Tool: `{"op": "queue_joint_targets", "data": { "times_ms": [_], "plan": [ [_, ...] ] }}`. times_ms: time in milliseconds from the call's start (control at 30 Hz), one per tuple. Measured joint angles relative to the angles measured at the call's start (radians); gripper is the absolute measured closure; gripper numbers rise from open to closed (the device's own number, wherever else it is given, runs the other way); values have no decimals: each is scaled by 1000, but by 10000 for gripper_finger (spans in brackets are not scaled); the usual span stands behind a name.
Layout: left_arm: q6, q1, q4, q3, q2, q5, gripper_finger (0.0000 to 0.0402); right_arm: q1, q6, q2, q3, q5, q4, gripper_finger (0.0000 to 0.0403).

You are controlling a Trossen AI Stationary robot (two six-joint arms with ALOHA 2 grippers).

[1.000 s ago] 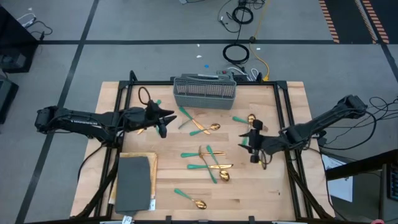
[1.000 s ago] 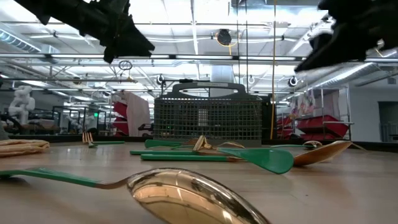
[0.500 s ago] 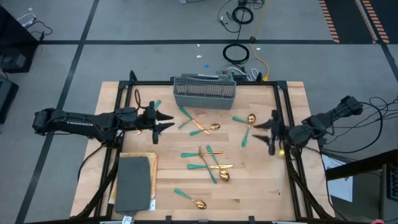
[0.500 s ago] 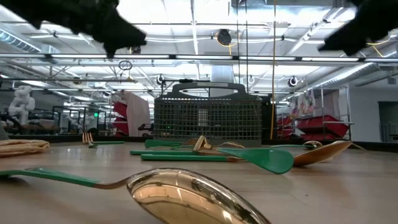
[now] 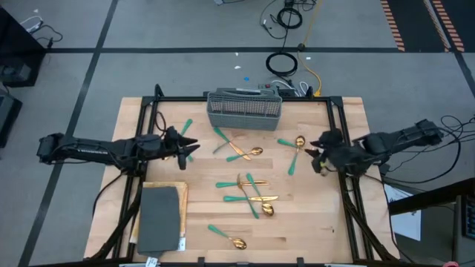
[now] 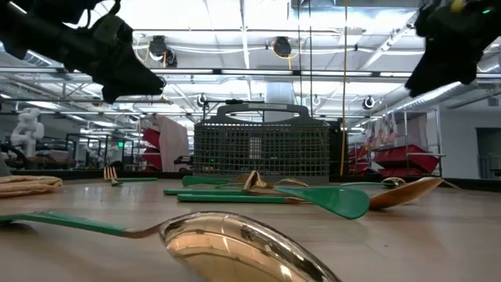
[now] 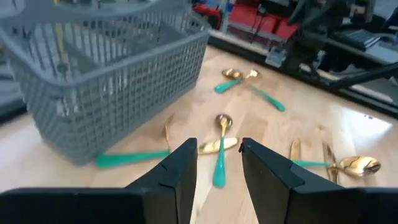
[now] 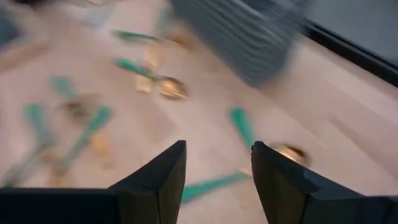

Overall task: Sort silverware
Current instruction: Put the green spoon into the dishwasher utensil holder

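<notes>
Silverware lies scattered on the bench in front of the grey mesh caddy — spoons, forks and knives with gold heads and teal handles, none in the caddy that we can see. We see the left gripper hanging left of the caddy, fingers spread and empty. The right gripper hangs to the caddy's right near a spoon — fingers parted, grasping nothing.

Table: pale matt wood. Silverware: glossy gold metal heads, smooth teal handles. Caddy: grey mesh.
</notes>
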Motion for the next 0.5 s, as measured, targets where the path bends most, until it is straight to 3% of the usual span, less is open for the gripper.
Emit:
{"op": "queue_joint_targets", "data": {
  "times_ms": [167,267,500],
  "plan": [
    [-83,0,-23,0,9,-6,270,-166,162,234,84,-168,-183,237],
    [-101,0,-19,0,9,-4,270,-220,167,334,86,-267,-118,238],
    [-103,0,-21,0,9,43,270,-300,253,467,87,-362,69,236]
  ]
}}
